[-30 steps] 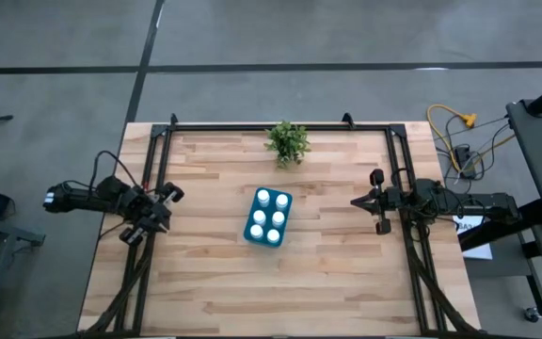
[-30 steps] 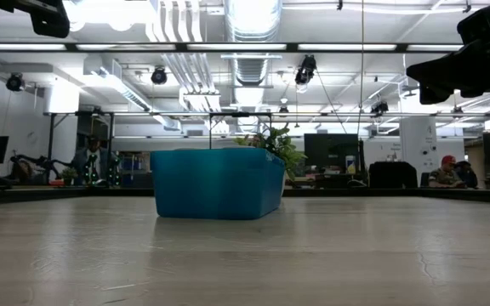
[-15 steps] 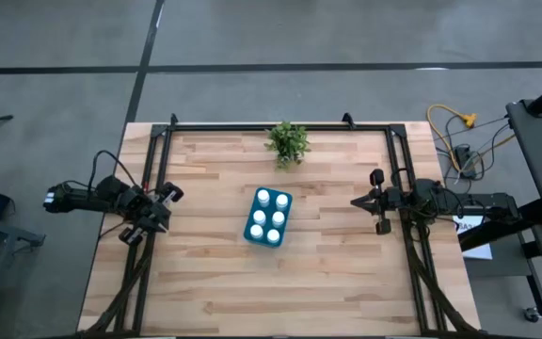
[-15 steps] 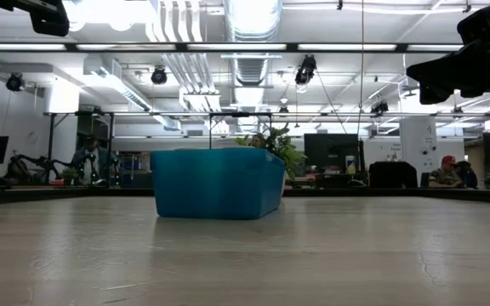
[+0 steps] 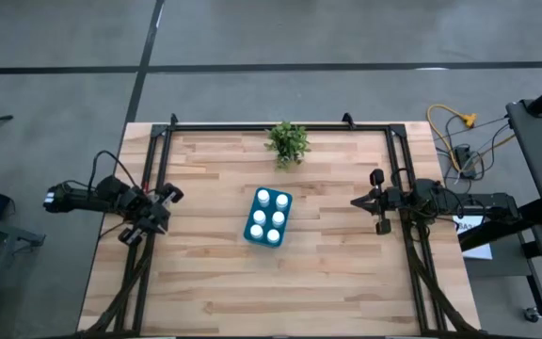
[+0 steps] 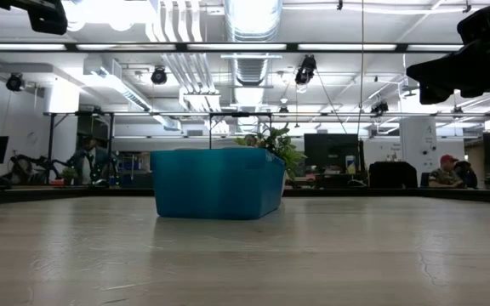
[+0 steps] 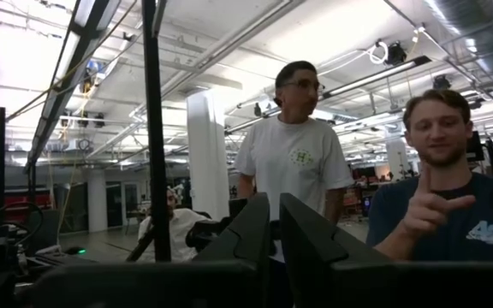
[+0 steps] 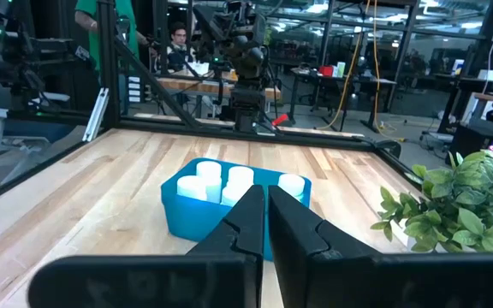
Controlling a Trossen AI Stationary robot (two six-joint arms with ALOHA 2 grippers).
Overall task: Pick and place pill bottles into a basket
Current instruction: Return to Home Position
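All 6 pill bottles (image 5: 259,215) stand upright, caps up, in 2 rows of 3 inside the teal basket (image 6: 215,183). The basket sits near the middle of the wooden table (image 5: 205,273), close to the small potted plant (image 5: 287,141) but apart from it. You can see no bottle on the bare wood, so the sorting looks finished. That explains the arms, which sit at opposite table edges, well apart from the basket. Your left gripper (image 7: 272,201) points out into the room, fingers drawn to a narrow slit with nothing between them. Your right gripper (image 8: 265,192) faces the basket, also nearly closed and empty. With nothing to carry, that suits a parked pose.
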